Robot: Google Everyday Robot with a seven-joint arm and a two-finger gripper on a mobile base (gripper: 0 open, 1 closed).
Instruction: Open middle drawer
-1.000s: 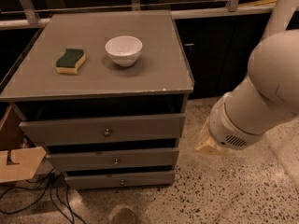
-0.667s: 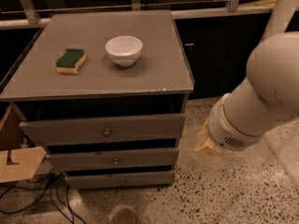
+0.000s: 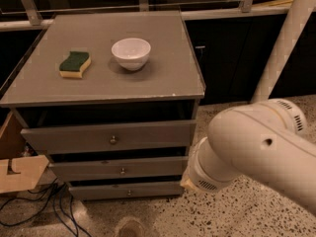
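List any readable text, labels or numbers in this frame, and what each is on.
None readable.
The sponge, white bowl and cabinet top carry no print.
The top drawer, middle drawer and bottom drawer have no labels, only knobs.
The white arm has vent slots and a hole, no marking.
The cardboard is blank.
The hand is hidden behind the arm's end, low right of the drawers.

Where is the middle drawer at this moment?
In the camera view, the middle drawer is low, left of centre, between the top drawer and the bottom drawer; the arm's white end is by its right end, the gripper out of sight.
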